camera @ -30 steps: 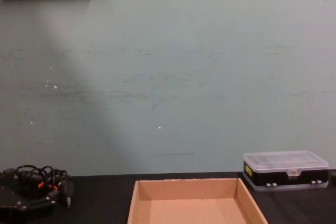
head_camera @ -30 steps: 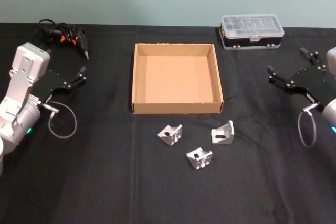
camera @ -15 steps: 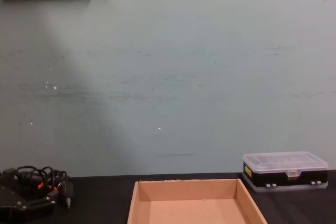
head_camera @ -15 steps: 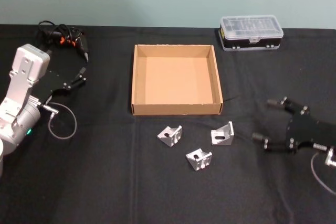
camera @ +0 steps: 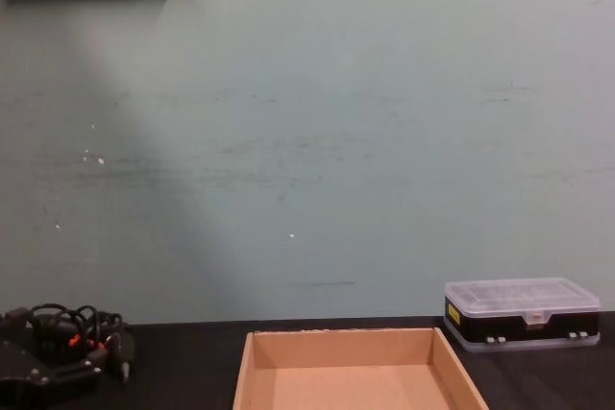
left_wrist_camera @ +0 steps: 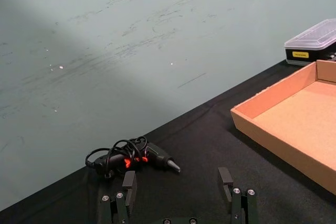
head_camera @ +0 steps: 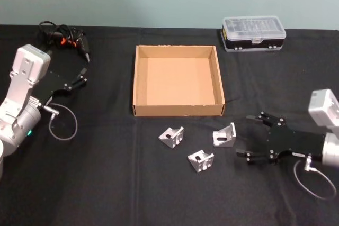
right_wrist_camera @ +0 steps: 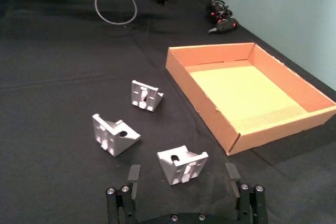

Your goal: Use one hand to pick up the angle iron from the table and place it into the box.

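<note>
The right end effector, fingers spread, is just beside the nearest angle iron on the worktop before the cardboard box, a stiff, light, probably slick bracket best pinched across its flat sides, while the left end effector idles, likewise spread.

**Left wrist camera.** The left gripper is held over the black table, its two fingers set well apart with tabletop showing between them. Beyond the fingers lies a black tool with red marks, tangled in a coiled cable, near the foot of a scuffed pale green wall. Off to one side stands a shallow cardboard box. A clear plastic case with a yellow label sits past the box's far corner.
</note>
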You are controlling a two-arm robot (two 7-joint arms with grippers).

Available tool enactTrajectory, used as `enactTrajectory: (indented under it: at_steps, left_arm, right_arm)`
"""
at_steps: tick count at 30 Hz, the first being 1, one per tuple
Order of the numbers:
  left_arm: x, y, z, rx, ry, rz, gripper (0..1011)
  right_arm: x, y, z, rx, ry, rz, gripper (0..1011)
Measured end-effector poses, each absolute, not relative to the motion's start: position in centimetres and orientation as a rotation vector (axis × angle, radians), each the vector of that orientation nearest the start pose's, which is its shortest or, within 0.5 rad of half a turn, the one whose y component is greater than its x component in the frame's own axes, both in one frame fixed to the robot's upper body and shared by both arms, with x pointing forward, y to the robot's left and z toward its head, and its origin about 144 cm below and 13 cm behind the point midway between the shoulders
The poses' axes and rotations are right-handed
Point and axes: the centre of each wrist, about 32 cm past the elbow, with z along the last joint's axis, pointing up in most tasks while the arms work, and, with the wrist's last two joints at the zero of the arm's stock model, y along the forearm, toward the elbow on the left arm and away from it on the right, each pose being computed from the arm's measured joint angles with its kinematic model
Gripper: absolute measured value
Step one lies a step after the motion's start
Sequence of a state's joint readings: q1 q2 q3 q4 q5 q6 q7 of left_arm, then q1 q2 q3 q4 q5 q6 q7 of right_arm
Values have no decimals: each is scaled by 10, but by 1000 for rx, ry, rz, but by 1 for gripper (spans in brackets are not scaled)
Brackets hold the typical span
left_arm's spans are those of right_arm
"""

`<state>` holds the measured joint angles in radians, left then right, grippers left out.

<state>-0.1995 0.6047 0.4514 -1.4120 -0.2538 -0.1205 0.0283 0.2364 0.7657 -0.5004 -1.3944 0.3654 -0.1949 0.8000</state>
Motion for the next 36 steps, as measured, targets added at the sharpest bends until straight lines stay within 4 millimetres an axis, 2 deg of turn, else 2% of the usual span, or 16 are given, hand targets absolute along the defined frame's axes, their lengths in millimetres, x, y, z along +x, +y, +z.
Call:
enactTrajectory:
  at_steps: [18,25,36]
  left_arm:
    - [489,310,1140,304,-285,1248,1011]
    - [489,310,1140,304,-285,1248,1011]
    - [489,310,1140,304,-285,1248,1011]
  right_arm:
    - [531,-341,1146,-456,-86,-394,1002]
    - [539,-335,1144,-466,-54,-385,1000]
    - [539,-328,1145,-439,-48,-360,1002]
